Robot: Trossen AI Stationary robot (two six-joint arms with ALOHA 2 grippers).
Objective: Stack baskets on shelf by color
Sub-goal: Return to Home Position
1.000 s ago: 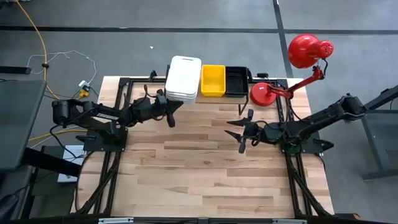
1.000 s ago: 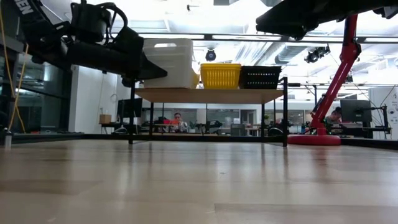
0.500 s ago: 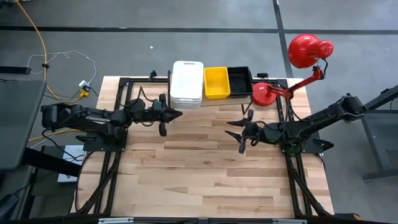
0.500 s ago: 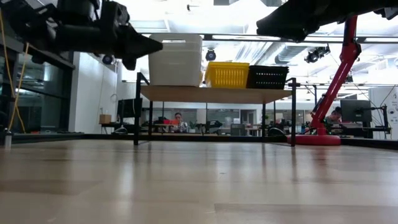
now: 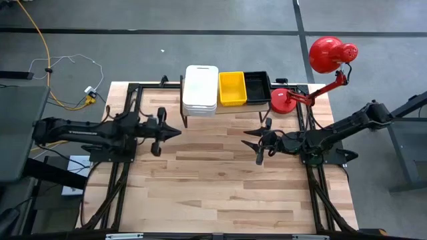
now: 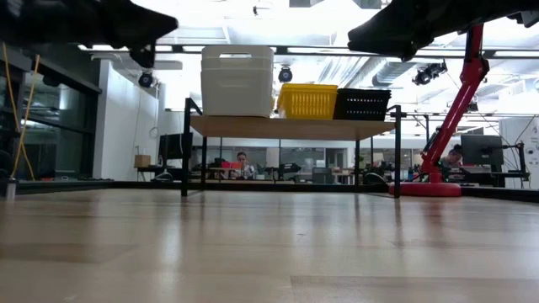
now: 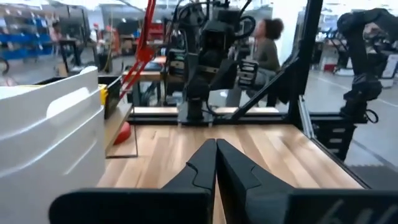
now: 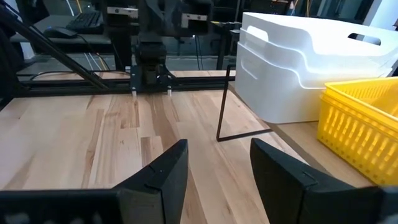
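The desk (image 5: 220,190) is pale wood in lengthwise planks, smooth enough to show a sheen in the low view, and it rests in a black metal frame.

Above its middle, both arms hang clear of the surface. The left pincer (image 5: 175,131) points toward the right side, its two dark fingers (image 7: 205,163) pressed together to a wedge and holding nothing. Facing it, the right pincer (image 5: 248,138) points toward the left side with its fingers (image 8: 163,177) spread apart and empty.

Behind them stands the shelf (image 6: 290,128), a flat light-wood board on thin black legs, its length running across the desk. Three lots of baskets sit on it side by side, openings up, each with its long side running front to back. At the left end are the white baskets (image 5: 200,88), smooth, round-cornered and nested in a stack. The yellow basket (image 5: 231,88) with gridded walls is in the middle, and the black basket (image 5: 256,85) is at the right end.

The left pincer is in front of the white stack and off to its left, near but apart. The right pincer is in front of the black basket, also apart.

Beside the shelf's right end stands a glossy red lamp (image 5: 332,53).
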